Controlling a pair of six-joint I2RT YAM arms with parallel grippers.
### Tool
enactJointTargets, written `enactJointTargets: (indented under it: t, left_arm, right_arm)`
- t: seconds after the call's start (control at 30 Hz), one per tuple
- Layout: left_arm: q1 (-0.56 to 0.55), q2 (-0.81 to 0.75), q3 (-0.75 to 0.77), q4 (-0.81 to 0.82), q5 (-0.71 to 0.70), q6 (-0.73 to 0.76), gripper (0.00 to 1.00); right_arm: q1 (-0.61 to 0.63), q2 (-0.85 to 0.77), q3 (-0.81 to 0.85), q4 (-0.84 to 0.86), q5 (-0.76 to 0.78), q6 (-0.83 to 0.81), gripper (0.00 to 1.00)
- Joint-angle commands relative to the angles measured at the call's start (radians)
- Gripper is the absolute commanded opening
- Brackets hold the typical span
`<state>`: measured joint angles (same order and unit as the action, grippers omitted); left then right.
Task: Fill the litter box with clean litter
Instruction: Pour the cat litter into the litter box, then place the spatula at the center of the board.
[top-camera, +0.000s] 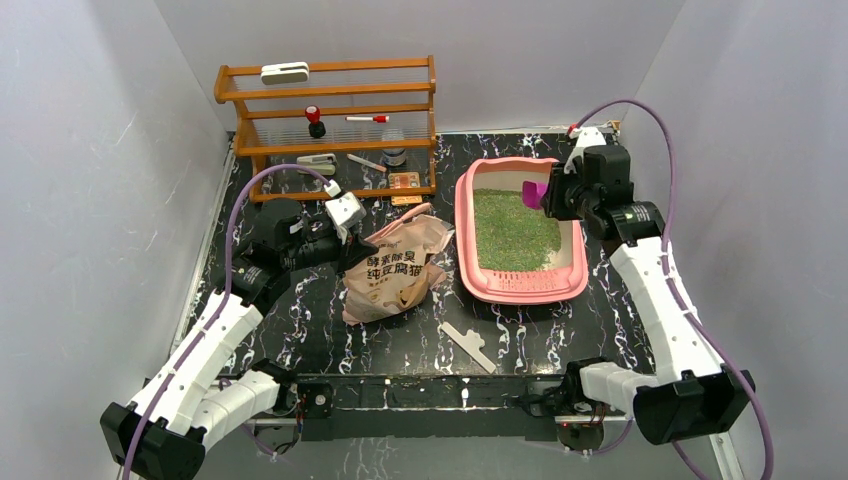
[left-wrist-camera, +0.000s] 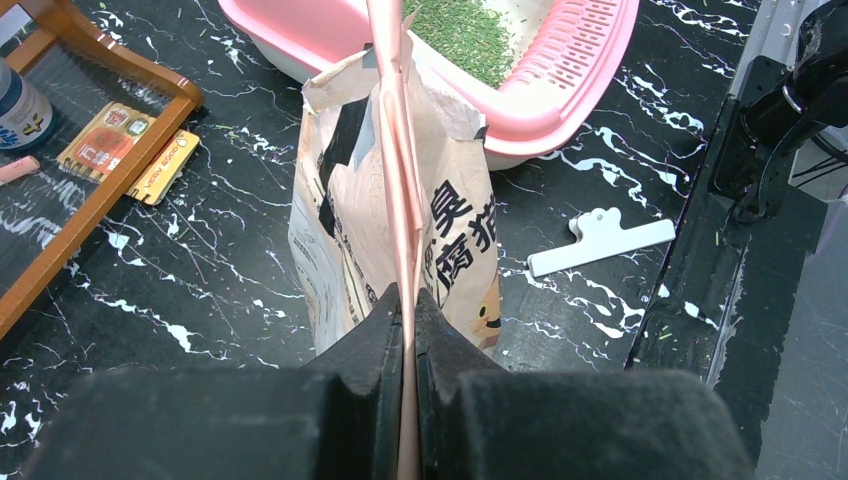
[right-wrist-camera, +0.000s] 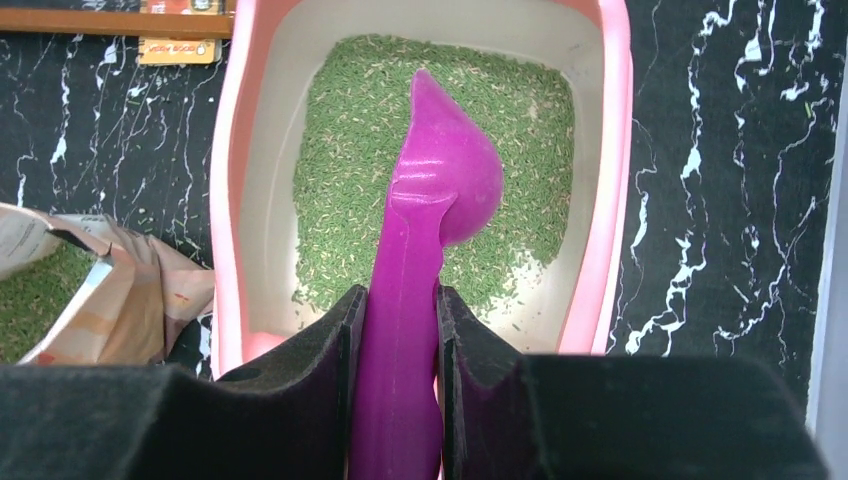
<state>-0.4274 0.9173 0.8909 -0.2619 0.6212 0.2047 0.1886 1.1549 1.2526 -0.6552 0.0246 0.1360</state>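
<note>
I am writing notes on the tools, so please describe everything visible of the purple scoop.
The purple scoop looks like glossy magenta plastic: a narrow handle widening into a rounded bowl with a pointed tip. The right gripper is shut on the handle, one finger on each side. The bowl hangs over the green litter inside the pink litter box, toward its far end. Whether it touches the litter, I cannot tell.

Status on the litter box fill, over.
Left gripper shut on bag top edge. Right gripper shut on purple scoop, over litter box. Green litter covers most of its floor. White clip apart from box.
</note>
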Motion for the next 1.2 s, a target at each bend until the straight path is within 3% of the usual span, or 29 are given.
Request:
enactJointTargets:
  t: [0.0, 0.17, 0.27, 0.47, 0.73, 0.97, 1.17]
  left_arm:
    - [-0.004, -0.006, 0.032, 0.003, 0.023, -0.001, 0.0]
    - [-0.004, -0.015, 0.033, -0.005, 0.014, -0.005, 0.0]
    - [-0.004, -0.019, 0.029, -0.009, 0.011, -0.007, 0.0]
    - [-0.004, -0.028, 0.032, -0.012, -0.016, -0.012, 0.0]
    - [-0.004, -0.017, 0.038, 0.02, -0.072, -0.078, 0.0]
    - [-0.004, -0.025, 0.019, 0.041, -0.08, -0.12, 0.0]
    - [-0.004, -0.04, 0.003, 0.05, -0.086, -0.134, 0.0]
  right_arm:
    - [0.023, -0.089, -0.03, 0.135, 0.016, -0.06, 0.0]
    - [0.023, -0.163, -0.088, 0.217, -0.157, 0.157, 0.0]
    - [0.023, -0.207, -0.134, 0.225, -0.18, 0.247, 0.0]
    - [0.023, -0.331, -0.177, 0.104, -0.168, 0.336, 0.0]
    - [0.023, -0.622, -0.321, 0.039, -0.351, 0.563, 0.0]
    - [0.023, -0.622, -0.386, -0.079, -0.621, 0.591, 0.0]
    - [0.023, -0.651, -0.437, -0.208, -0.628, 0.594, 0.0]
